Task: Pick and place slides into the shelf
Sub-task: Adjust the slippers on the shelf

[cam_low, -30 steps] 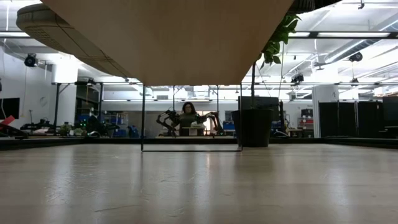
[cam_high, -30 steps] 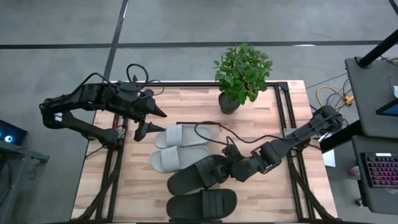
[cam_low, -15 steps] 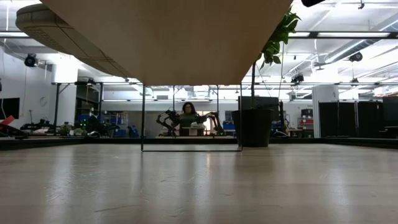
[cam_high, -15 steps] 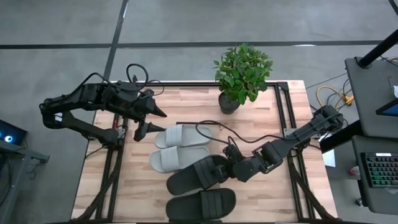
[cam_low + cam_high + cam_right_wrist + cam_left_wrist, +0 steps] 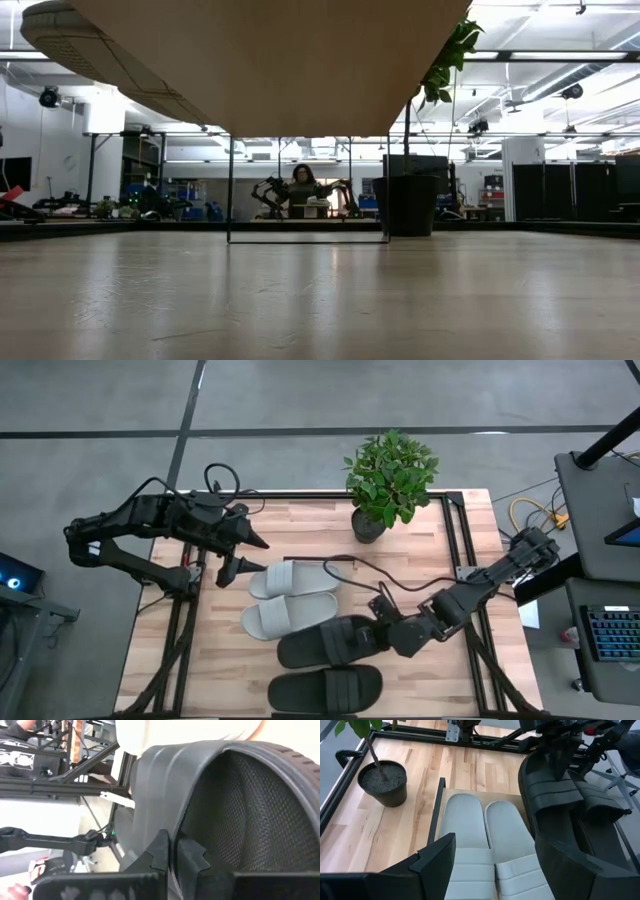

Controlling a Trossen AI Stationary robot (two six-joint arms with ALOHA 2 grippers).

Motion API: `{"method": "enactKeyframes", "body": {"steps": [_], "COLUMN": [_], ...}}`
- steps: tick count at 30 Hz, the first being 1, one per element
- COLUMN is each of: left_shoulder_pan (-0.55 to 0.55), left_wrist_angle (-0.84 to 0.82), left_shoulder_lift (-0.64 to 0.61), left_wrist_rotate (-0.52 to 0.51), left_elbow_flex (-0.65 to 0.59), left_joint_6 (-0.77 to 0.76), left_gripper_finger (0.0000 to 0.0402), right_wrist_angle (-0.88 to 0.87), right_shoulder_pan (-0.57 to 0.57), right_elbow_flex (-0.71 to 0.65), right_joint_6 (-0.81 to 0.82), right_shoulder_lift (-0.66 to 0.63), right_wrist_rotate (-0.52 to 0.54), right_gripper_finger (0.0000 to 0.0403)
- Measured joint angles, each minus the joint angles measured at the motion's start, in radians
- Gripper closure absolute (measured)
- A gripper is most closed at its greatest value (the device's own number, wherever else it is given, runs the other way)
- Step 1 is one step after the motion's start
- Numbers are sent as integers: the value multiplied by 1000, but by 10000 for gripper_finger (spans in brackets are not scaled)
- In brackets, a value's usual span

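Right gripper [image 5: 385, 632] has just pinched shut on the upper black slide [image 5: 330, 643] at centre frame, swinging it level. Grip secured; release comes next. Left gripper [image 5: 245, 557] waits spread, upper left.

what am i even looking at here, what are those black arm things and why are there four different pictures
These are two robot arms working at a wooden table, each ending in a two-finger claw. One picture looks straight down from above, one looks level across the tabletop into the room behind, and the other two come from small cameras on each arm's wrist.

On the table lie a pale grey pair of slides, a black pair beside them, and a potted plant. The grey pair rests on a pale wooden shelf panel.

The right claw is shut on the edge of one black slide; its wrist camera shows the fingers pinching that rim. The other black slide lies free. The left claw hangs open near the grey pair, holding nothing.
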Motion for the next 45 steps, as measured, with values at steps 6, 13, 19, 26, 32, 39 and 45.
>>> {"method": "enactKeyframes", "body": {"steps": [6,13,19,26,32,39,45], "left_shoulder_pan": [0,0,0,0,0,0,0], "left_wrist_angle": [13,13,45,61,61,60,60], "left_shoulder_lift": [0,0,0,0,0,0,0], "left_wrist_rotate": [-2,-3,-3,-3,-3,-3,-3], "left_elbow_flex": [0,0,-1,-1,-1,-1,-1], "left_joint_6": [0,-8,-9,-9,-9,-2,-1], "left_gripper_finger": [143,143,143,143,143,143,143], "right_wrist_angle": [-1,-6,-23,-88,-89,-68,-59], "right_shoulder_pan": [4,3,3,-11,-39,-72,-78], "right_elbow_flex": [0,0,1,1,0,2,2], "right_joint_6": [16,24,18,16,-15,-73,-102], "right_shoulder_lift": [-10,12,24,26,39,54,54], "right_wrist_rotate": [-12,-74,-84,-96,-126,-155,-155], "right_gripper_finger": [393,392,391,390,390,390,390]}}
